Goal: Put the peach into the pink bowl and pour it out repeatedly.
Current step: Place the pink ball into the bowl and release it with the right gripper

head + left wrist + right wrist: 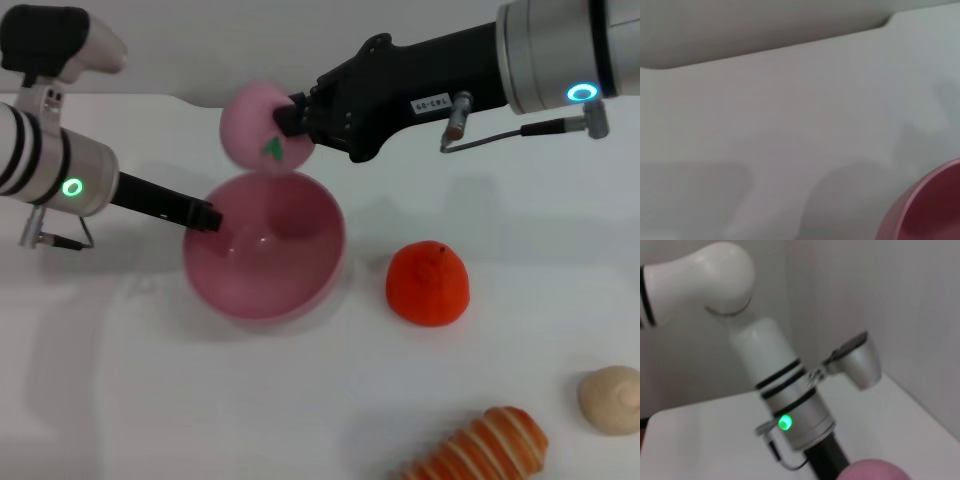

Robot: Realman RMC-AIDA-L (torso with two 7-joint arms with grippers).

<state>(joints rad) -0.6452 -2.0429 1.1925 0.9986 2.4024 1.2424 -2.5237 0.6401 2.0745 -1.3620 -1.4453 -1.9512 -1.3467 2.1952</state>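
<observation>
The pale pink peach (258, 127), with a small green mark, is held in the air just above the far rim of the pink bowl (265, 250). My right gripper (292, 122) is shut on the peach from the right side. My left gripper (205, 216) is shut on the bowl's left rim, and the bowl is held upright just above the white table. The bowl looks empty inside. The left wrist view shows only a piece of the bowl's rim (925, 210). The right wrist view shows the top of the peach (875, 471) and the left arm (785, 405).
A bright orange-red fruit (428, 284) lies right of the bowl. A striped orange-and-cream bread-like toy (485, 450) lies at the front right. A beige round lump (611, 398) lies at the right edge.
</observation>
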